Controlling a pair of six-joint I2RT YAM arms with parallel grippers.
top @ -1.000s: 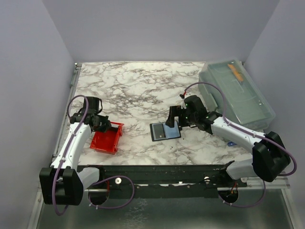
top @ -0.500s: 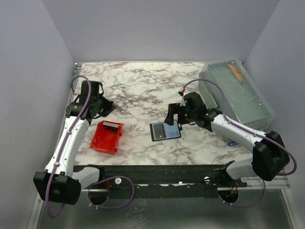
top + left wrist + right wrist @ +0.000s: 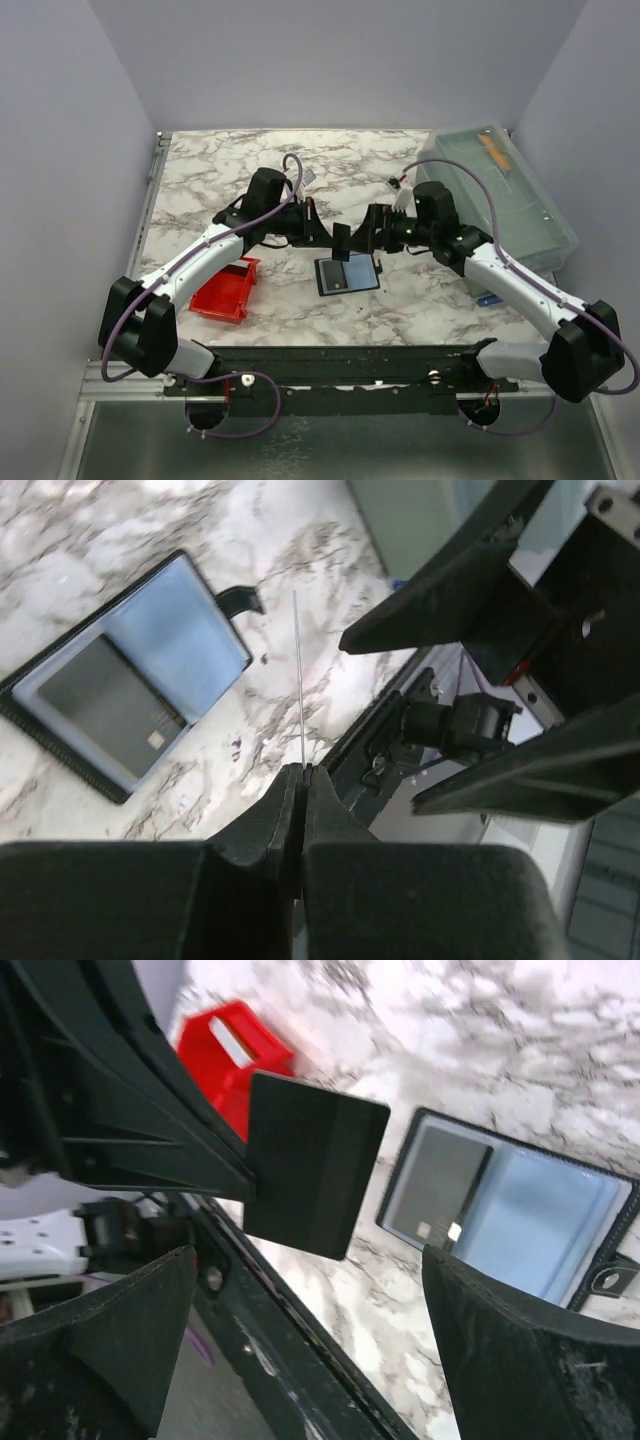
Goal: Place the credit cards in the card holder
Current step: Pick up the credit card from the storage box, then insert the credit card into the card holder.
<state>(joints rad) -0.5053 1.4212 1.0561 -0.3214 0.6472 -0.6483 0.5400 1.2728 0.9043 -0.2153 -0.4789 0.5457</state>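
Observation:
The black card holder [image 3: 347, 274] lies open on the marble table, with a light blue inside and a dark card in its left pocket. It also shows in the left wrist view [image 3: 125, 690] and the right wrist view [image 3: 510, 1215]. My left gripper [image 3: 335, 240] is shut on a dark credit card [image 3: 312, 1165] and holds it upright above the holder's far edge. In the left wrist view the card is edge-on, a thin line [image 3: 299, 680]. My right gripper [image 3: 375, 232] is open and faces the card from the right, close to it without touching it. Its jaws stand wide apart [image 3: 310, 1350].
A small red tray [image 3: 222, 293] sits near the front left, with a pale-striped card [image 3: 232, 1042] in it. A large translucent lidded box [image 3: 500, 195] stands at the right. The black front rail [image 3: 330, 362] runs along the table's near edge.
My left arm has swung from above the red tray to the table's middle, carrying the dark card. My right gripper has risen off the holder and turned toward the card.

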